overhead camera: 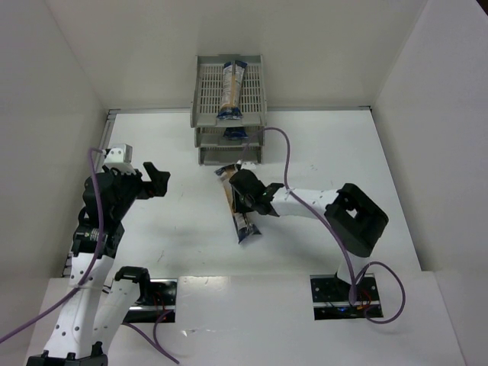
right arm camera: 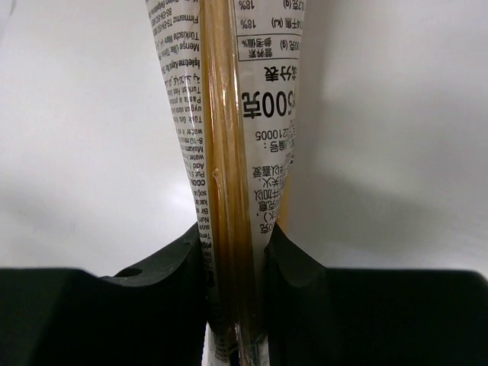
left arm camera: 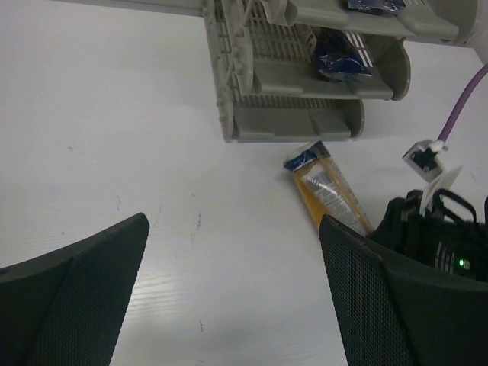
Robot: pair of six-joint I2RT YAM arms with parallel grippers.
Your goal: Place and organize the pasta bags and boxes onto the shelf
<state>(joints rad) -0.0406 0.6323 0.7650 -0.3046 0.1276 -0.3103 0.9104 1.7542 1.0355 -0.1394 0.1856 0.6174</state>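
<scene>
The grey three-tier shelf stands at the far middle of the table. One pasta pack lies lengthwise in its top tier. A second pack's blue end shows in the middle tier, and also in the left wrist view. The third pack lies on the table in front of the shelf. My right gripper is shut on its middle; the right wrist view shows the pack pinched between the fingers. My left gripper is open and empty, to the left of the shelf.
White walls close in the table on the left, back and right. A purple cable runs from the right arm past the shelf's right front corner. In the left wrist view the shelf and the table pack lie ahead and to the right.
</scene>
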